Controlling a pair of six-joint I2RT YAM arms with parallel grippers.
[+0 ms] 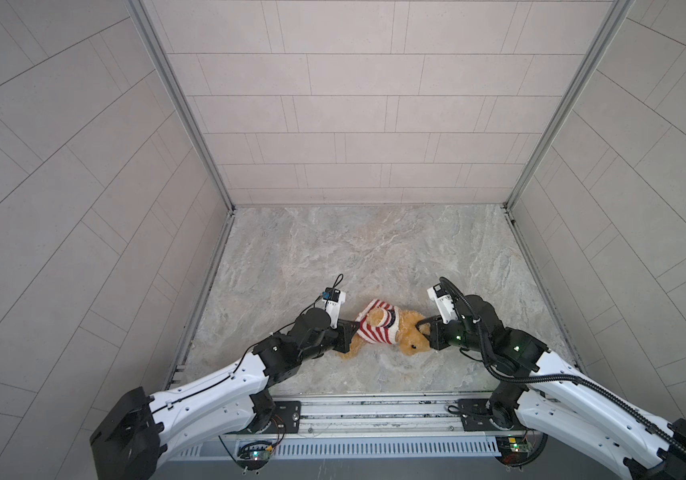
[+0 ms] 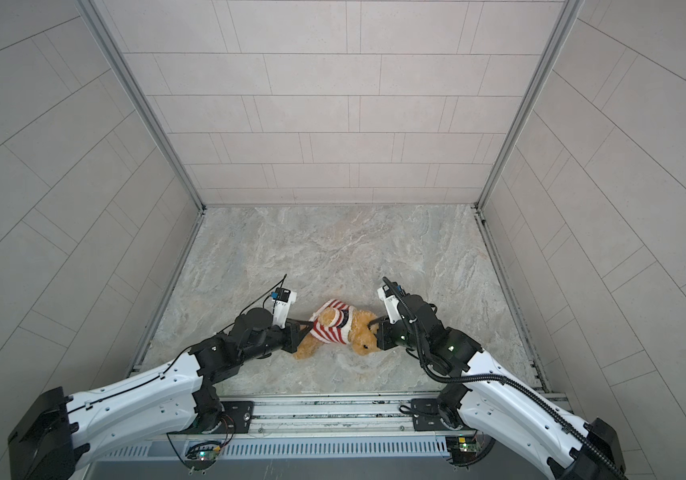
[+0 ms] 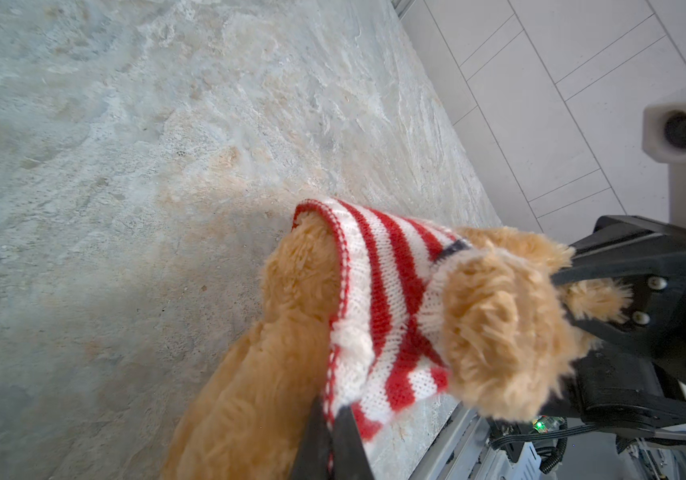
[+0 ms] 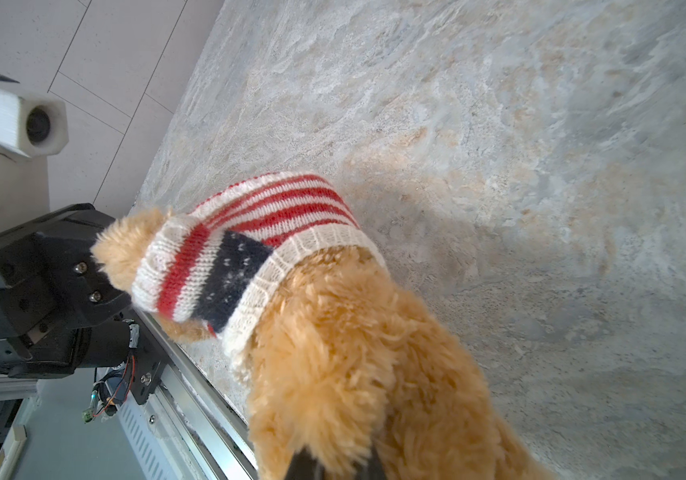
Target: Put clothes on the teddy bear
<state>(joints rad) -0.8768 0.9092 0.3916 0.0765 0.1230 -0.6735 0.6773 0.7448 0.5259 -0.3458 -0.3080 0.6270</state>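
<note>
The teddy bear (image 1: 410,334) (image 2: 364,338) lies on its side on the marbled floor, head to the right. A red-and-white striped sweater (image 1: 374,328) (image 2: 331,328) covers its torso, with the collar round its neck and a paw out of one sleeve (image 4: 125,245). My left gripper (image 1: 353,329) (image 3: 335,419) is shut on the sweater's hem (image 3: 339,316) beside the bear's legs (image 3: 250,395). My right gripper (image 1: 422,330) (image 4: 333,457) is shut on the fur at the bear's head (image 4: 354,353), which hides its fingertips.
Tiled walls (image 1: 83,208) close in the floor (image 1: 354,249) on the left, right and back. A metal rail (image 1: 374,411) runs along the front edge under both arm bases. Bare floor stretches behind the bear.
</note>
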